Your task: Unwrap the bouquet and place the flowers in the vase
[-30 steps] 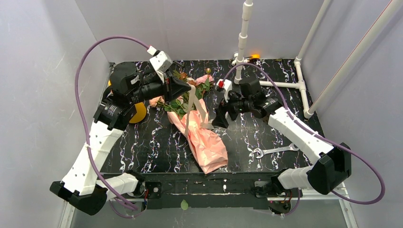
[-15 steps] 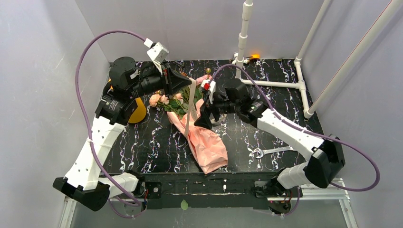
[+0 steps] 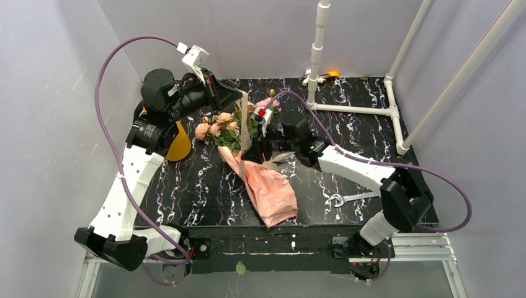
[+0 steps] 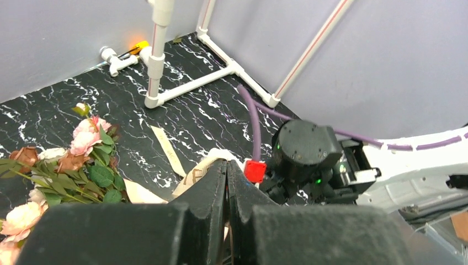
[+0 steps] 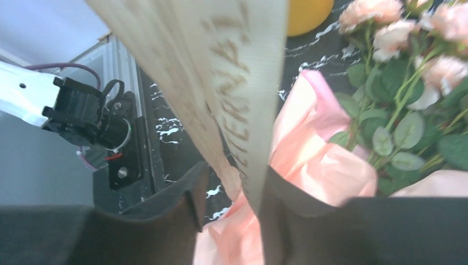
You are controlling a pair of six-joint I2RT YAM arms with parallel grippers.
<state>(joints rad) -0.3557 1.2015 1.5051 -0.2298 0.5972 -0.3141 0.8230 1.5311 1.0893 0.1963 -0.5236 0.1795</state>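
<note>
Ribbon (image 3: 245, 124), flat beige fabric, is pinched shut in my left gripper (image 4: 226, 165) and held taut above the rose bouquet in crinkled pink paper (image 3: 270, 189) lying on the black marbled table (image 3: 372, 124), presumably so my right gripper (image 5: 229, 187), jaws apart astride it, can tug the tie loose.

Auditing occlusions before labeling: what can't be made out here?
- Vase: top view, mostly behind the left arm; only a yellow sliver shows.
- Ribbon: right wrist view, blurred and close, hides its knot.
- Flowers: top view, lower stems wrapped in pink paper.
</note>
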